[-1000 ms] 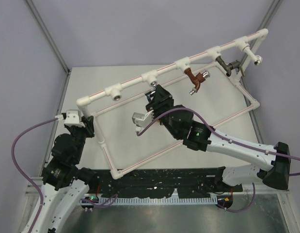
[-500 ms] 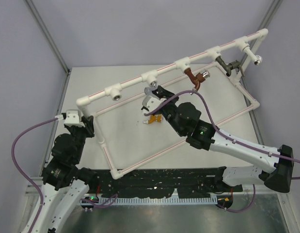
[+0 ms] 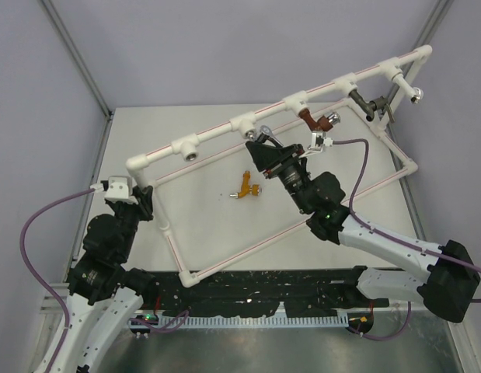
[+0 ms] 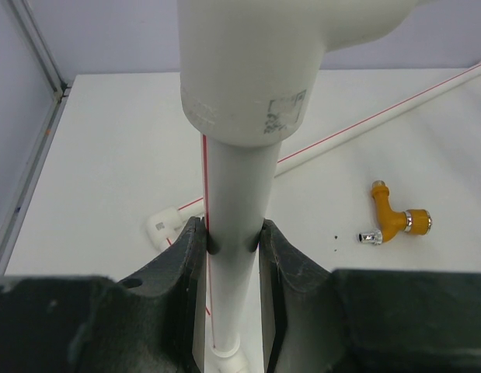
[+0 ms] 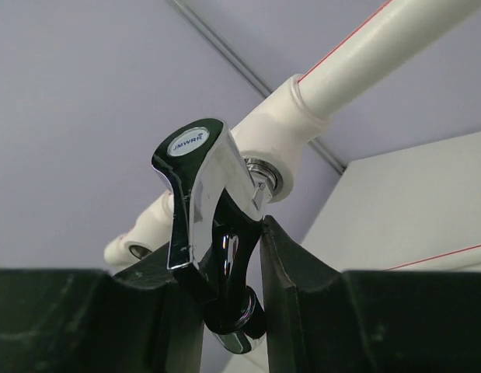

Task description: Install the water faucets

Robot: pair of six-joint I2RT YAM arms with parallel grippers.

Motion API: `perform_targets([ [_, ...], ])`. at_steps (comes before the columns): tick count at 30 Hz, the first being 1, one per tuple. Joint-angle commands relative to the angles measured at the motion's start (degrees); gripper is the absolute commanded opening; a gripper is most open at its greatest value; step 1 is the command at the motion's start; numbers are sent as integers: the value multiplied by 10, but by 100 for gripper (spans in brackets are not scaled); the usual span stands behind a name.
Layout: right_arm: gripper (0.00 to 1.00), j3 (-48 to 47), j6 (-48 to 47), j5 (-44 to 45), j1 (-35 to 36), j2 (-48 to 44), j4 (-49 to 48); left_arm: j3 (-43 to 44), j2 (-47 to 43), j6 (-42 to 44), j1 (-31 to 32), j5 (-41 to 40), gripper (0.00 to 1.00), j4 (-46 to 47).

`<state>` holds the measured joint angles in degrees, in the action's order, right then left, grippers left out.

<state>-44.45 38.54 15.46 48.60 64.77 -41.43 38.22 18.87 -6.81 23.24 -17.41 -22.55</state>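
Observation:
My right gripper [image 5: 232, 264] is shut on the chrome silver faucet [image 5: 205, 210] and holds its threaded end against a tee socket [image 5: 279, 140] of the white pipe frame. In the top view this gripper [image 3: 263, 146] is just under the second tee [image 3: 245, 124]. The orange-yellow faucet [image 3: 246, 186] lies loose on the table inside the frame and also shows in the left wrist view [image 4: 392, 221]. The red-brown faucet [image 3: 310, 119] and the dark grey faucet [image 3: 363, 103] sit in tees further right. My left gripper [image 4: 232, 237] is shut on the frame's upright pipe [image 4: 232, 186] at the left corner [image 3: 144, 203].
The frame's leftmost tee [image 3: 190, 148] shows an open socket. The frame's base rectangle [image 3: 248, 245] lies across the table. A chrome fitting [image 3: 415, 95] hangs at the top rail's far right end. Enclosure posts [image 3: 77, 58] stand at the back corners.
My right gripper has turned round at the second tee with the chrome faucet. The orange-yellow faucet, partly hidden under the arm before, now shows fully. The left arm has not moved.

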Motion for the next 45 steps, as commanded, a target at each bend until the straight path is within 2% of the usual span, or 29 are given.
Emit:
perform_targets([
  [1, 7, 16, 225, 79, -24, 8, -88, 0, 3, -8, 4, 27, 0, -46],
  [2, 10, 14, 215, 77, -24, 5, -86, 0, 2, -8, 4, 27, 0, -46],
  [3, 22, 14, 210, 76, -24, 4, -86, -1, 2, -8, 4, 27, 0, -46],
  [4, 28, 16, 195, 73, -24, -2, -88, 0, 3, -8, 4, 26, 0, -46],
  [5, 42, 18, 186, 71, -24, -7, -87, -1, 2, -8, 5, 26, 0, -47],
  [7, 60, 25, 147, 68, -24, -22, -82, -1, 3, -8, 4, 26, 0, -46],
  [9, 72, 30, 97, 62, -23, -42, -67, 0, 5, -8, 5, 27, 0, -46],
  [13, 88, 43, 7, 47, -24, -84, -23, 0, 9, -8, 4, 28, 0, -46],
  [18, 92, 39, -135, 11, -24, -149, 50, 0, 11, -8, 4, 29, 0, -46],
  [22, 92, 6, -267, -17, -24, -192, 156, 0, 13, -8, 4, 30, 0, -46],
  [27, 93, -100, -516, -80, -23, -209, 349, 1, 16, -8, 4, 33, 0, -45],
  [29, 93, -150, -600, -132, -23, -197, 431, 0, 18, -8, 4, 35, 0, -45],
  [32, 92, -221, -733, -146, -5, -164, 519, 0, 19, -8, 4, 35, 0, -45],
  [34, 93, -260, -811, -126, 24, -136, 562, 0, 18, -8, 5, 33, 0, -45],
  [38, 95, -313, -976, 10, 121, -79, 614, 0, 19, -7, 4, 29, 0, -46],
  [41, 96, -322, -1073, 117, 163, -42, 603, 0, 20, -7, 4, 30, 0, -45],
  [45, 96, -301, -1217, 209, 180, 8, 551, 0, 16, -7, 4, 30, 0, -46],
])
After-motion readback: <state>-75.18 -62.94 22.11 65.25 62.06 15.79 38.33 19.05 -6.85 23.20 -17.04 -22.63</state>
